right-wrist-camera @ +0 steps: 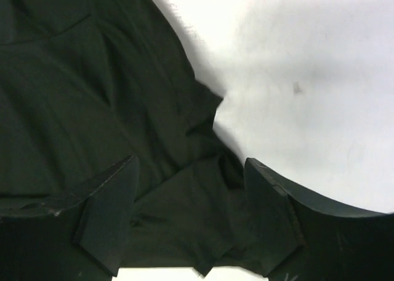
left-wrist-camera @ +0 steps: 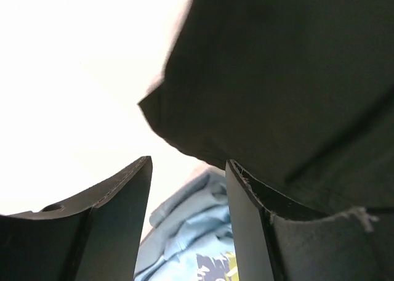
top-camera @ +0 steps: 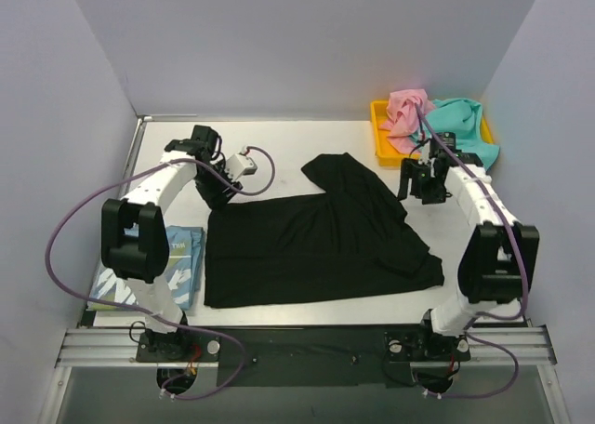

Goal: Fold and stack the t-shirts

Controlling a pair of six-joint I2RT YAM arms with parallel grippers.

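Note:
The black t-shirt [top-camera: 311, 238] lies spread on the table's middle, its right part folded over in creases. The folded light blue t-shirt [top-camera: 153, 266] lies at the near left; it also shows between the left fingers in the left wrist view [left-wrist-camera: 191, 232]. The pink t-shirt [top-camera: 406, 110] and teal t-shirt [top-camera: 460, 125] lie bunched in the yellow tray [top-camera: 379, 136]. My left gripper [top-camera: 218, 193] is open at the black shirt's far left corner [left-wrist-camera: 184, 133]. My right gripper [top-camera: 420, 190] is open just above the black shirt's right edge [right-wrist-camera: 184, 219].
The yellow tray stands at the far right corner against the wall. Purple walls close in the white table [top-camera: 288, 145] on three sides. Cables loop off both arms.

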